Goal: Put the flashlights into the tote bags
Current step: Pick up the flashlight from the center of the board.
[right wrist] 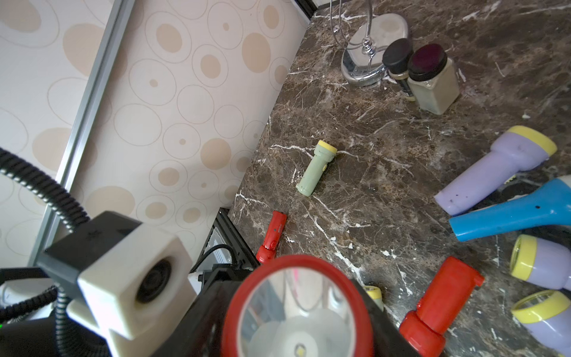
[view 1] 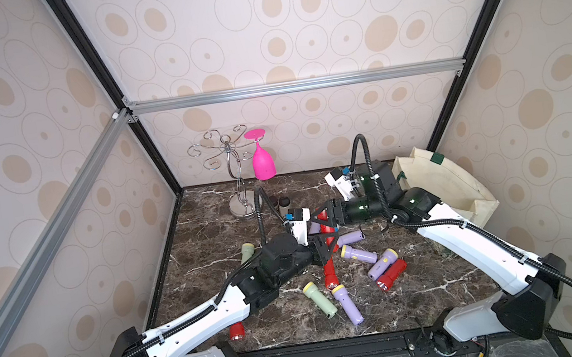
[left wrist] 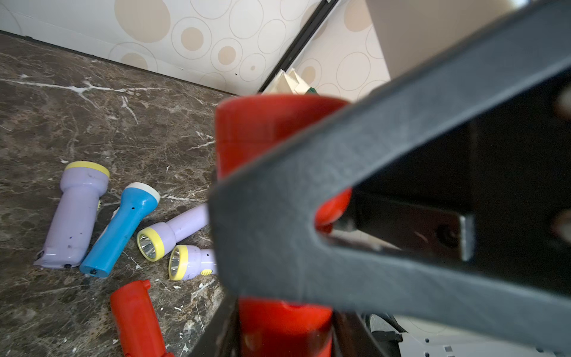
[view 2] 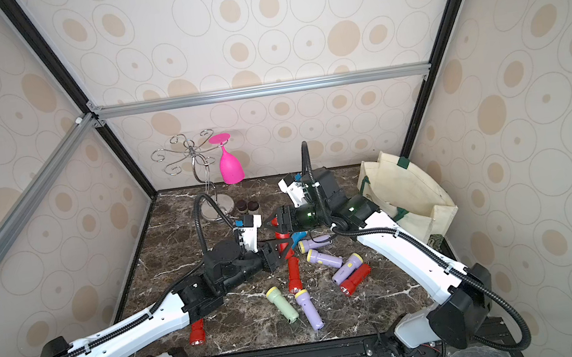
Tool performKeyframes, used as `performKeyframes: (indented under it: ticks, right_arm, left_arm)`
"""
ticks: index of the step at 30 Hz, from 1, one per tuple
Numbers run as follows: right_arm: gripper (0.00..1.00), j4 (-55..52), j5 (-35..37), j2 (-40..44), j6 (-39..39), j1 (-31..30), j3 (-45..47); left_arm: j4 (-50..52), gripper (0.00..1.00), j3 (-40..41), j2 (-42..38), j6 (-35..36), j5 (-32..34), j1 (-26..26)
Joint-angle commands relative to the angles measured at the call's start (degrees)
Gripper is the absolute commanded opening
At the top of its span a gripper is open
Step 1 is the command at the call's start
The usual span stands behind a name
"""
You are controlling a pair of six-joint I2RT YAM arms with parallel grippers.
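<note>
A blurred finger [left wrist: 293,191] of the left tool [view 1: 329,243] covered the red flashlight's [left wrist: 265,133] middle, the right wrist view's edge cut off its blurred head, and whether the right tool [view 1: 321,221] gripped it stayed unclear.

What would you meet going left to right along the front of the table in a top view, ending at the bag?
In order: front-left red flashlight → pale green flashlight → lilac flashlight → right-hand red flashlight → tote bag.
</note>
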State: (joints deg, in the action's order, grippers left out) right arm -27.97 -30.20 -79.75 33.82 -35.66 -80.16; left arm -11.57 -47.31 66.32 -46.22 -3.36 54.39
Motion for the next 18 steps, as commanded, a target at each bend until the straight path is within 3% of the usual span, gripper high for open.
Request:
performKeyframes:
  ticks: [1, 13, 14, 18]
  right_arm:
    - [0.61, 1.74, 0.00, 0.03, 0.25, -0.10, -0.79]
    - [0.13, 0.94, 0.40, -0.23, -0.41, -0.08, -1.51]
    - [0.09, 0.62, 0.46, -0.13, -0.68, -0.04, -1.64]
    - [0.00, -3.08, 3.13, 0.94, -3.29, 0.55, -3.04]
  left_arm:
    - [-2.49, 0.00, -1.21, 0.02, 1.08, -0.57, 0.09]
    - [-1.70, 0.00, -0.95, -0.31, 0.98, 0.17, 0.04]
    - [-1.15, 0.06, -0.94, -0.32, 0.88, 0.80, 0.07]
    - [0.26, 0.68, -0.85, -0.58, 0.65, 2.46, 0.08]
